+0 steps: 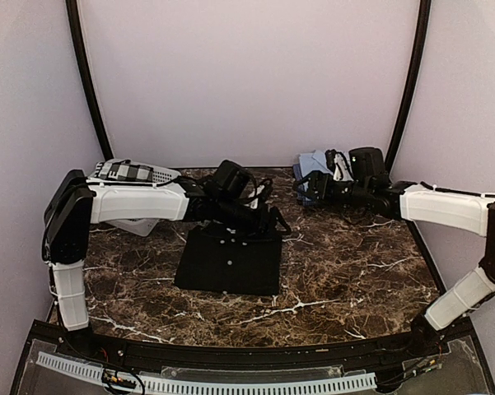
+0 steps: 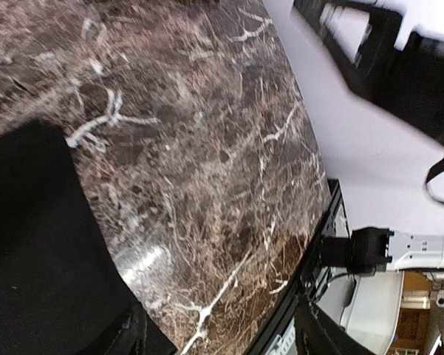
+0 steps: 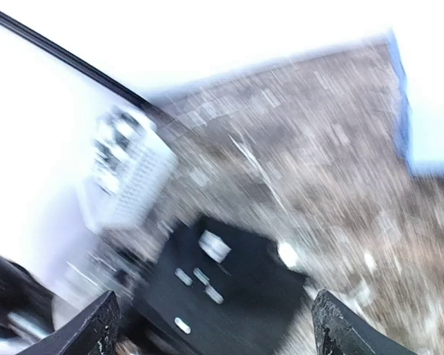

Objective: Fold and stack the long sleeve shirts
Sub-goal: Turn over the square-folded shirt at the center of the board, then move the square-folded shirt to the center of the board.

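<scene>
The black shirt (image 1: 229, 260) lies folded in a flat rectangle at the middle of the marble table. My left gripper (image 1: 270, 222) hovers at its far right corner, open and empty. In the left wrist view (image 2: 222, 336) the fingers stand wide apart, with the black cloth (image 2: 37, 259) at the left. The light blue shirt (image 1: 316, 162) lies folded at the back right. My right gripper (image 1: 306, 191) is just in front of it, open and empty. The right wrist view is blurred (image 3: 222, 333). It shows the black shirt (image 3: 229, 288) and a strip of the blue shirt (image 3: 428, 111).
A white basket (image 1: 132, 224) holding a black-and-white checked cloth (image 1: 125, 172) stands at the back left, partly behind my left arm. The basket also shows blurred in the right wrist view (image 3: 125, 170). The table's front edge (image 2: 310, 251) carries a black rail.
</scene>
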Available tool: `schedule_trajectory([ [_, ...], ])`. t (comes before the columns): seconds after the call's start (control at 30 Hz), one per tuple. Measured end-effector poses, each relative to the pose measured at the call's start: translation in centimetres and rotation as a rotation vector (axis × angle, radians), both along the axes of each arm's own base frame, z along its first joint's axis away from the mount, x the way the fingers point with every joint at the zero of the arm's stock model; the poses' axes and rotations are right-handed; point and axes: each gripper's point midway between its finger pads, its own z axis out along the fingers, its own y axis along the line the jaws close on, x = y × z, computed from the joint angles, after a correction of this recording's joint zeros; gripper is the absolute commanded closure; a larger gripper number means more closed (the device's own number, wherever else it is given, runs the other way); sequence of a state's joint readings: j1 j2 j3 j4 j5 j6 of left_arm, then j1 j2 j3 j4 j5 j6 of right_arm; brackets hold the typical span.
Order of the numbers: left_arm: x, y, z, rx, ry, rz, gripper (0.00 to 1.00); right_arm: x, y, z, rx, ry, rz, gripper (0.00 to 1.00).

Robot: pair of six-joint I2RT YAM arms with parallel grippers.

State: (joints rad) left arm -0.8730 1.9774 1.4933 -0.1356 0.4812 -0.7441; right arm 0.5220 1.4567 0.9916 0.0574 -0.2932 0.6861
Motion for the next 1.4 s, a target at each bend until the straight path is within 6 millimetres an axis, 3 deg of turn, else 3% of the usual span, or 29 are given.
schedule_trajectory([
  [0.13,3.1,3.1,2.2,-0.001,-0.062,0.121,0.33,-2.4,-0.9,-6.0,-0.123,0.136,0.007,0.14],
  [0.33,5.7,13.0,4.3,0.057,-0.134,0.327,0.34,-4.8,0.9,-9.1,-0.204,0.186,0.067,0.17],
  [0.47,5.5,18.1,2.8,0.128,-0.137,0.394,0.34,-6.0,2.0,-11.0,-0.253,0.213,0.095,0.21],
  [0.63,4.0,22.1,-1.2,0.253,-0.077,0.412,0.35,-7.0,2.6,-12.2,-0.290,0.235,0.110,0.24],
  [0.87,0.7,24.9,-6.5,0.389,0.020,0.405,0.38,-8.9,4.0,-14.3,-0.339,0.265,0.158,0.28],
  [1.1,-2.2,26.2,-10.1,0.429,0.124,0.402,0.46,-10.1,4.5,-15.5,-0.371,0.290,0.189,0.30],
  [1.23,-4.4,26.8,-11.1,0.408,0.185,0.416,0.49,-10.0,4.4,-15.5,-0.378,0.286,0.179,0.30],
  [1.4,-6.7,27.3,-10.4,0.349,0.219,0.431,0.52,-9.9,4.1,-15.6,-0.391,0.285,0.166,0.30],
])
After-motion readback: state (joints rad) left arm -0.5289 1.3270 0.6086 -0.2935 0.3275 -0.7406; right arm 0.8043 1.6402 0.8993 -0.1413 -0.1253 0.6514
